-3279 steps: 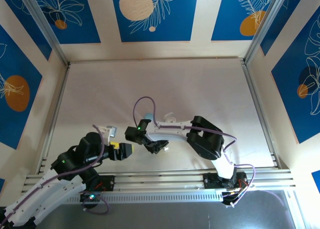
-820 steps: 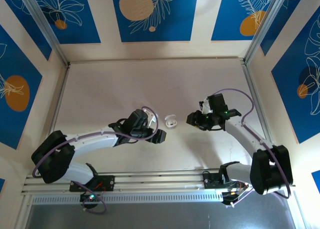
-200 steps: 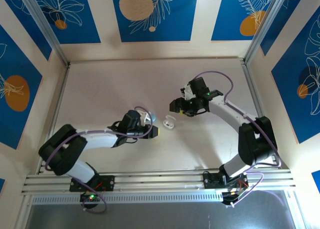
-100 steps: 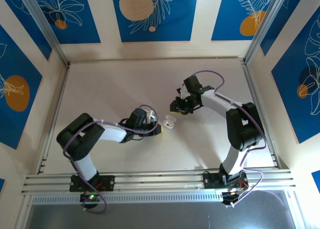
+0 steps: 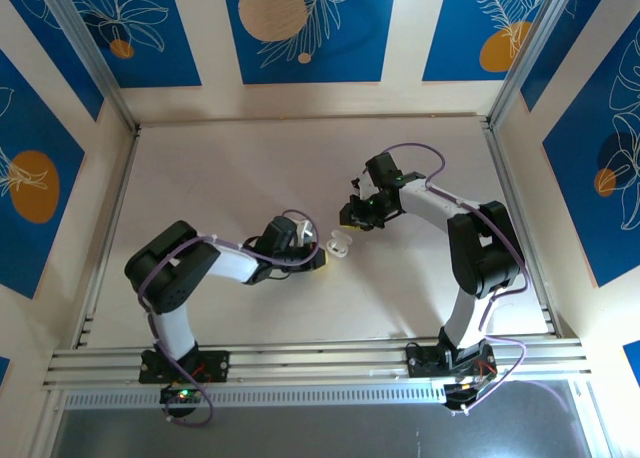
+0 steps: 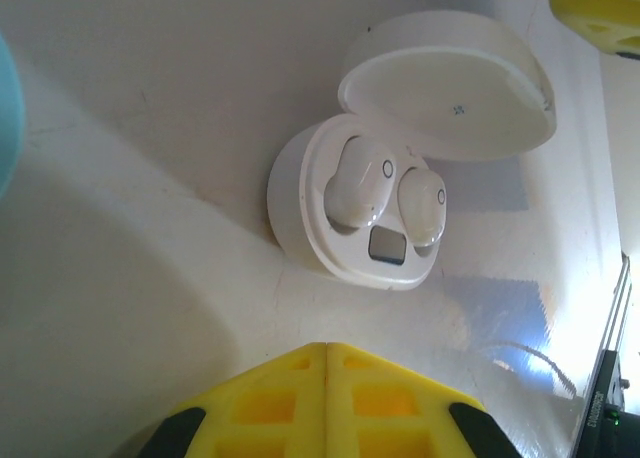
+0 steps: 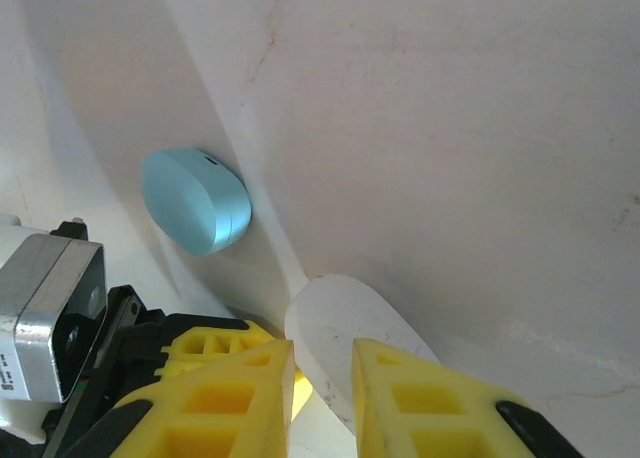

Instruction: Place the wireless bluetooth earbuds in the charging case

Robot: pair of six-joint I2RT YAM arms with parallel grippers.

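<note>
A white charging case [image 6: 345, 233] lies open on the table, its lid [image 6: 450, 88] tipped back. Two white earbuds [image 6: 358, 183] [image 6: 425, 203] sit in its wells. My left gripper [image 6: 327, 346] is shut with nothing in it, a short way in front of the case. From above, the left gripper [image 5: 318, 262] is just left of the case [image 5: 340, 245], and the right gripper [image 5: 350, 218] is just behind it. My right gripper [image 7: 322, 343] stands narrowly open behind the back of the lid [image 7: 345, 323], nothing between its fingers.
A closed light blue case [image 7: 195, 200] lies on the table close to the white one, at the left edge of the left wrist view [image 6: 5, 108]. Metal rails [image 5: 510, 218] and patterned walls border the table.
The right gripper has narrowed its jaws and come closer behind the white case's lid. The left gripper has shut fully and moved a long way toward the case.
</note>
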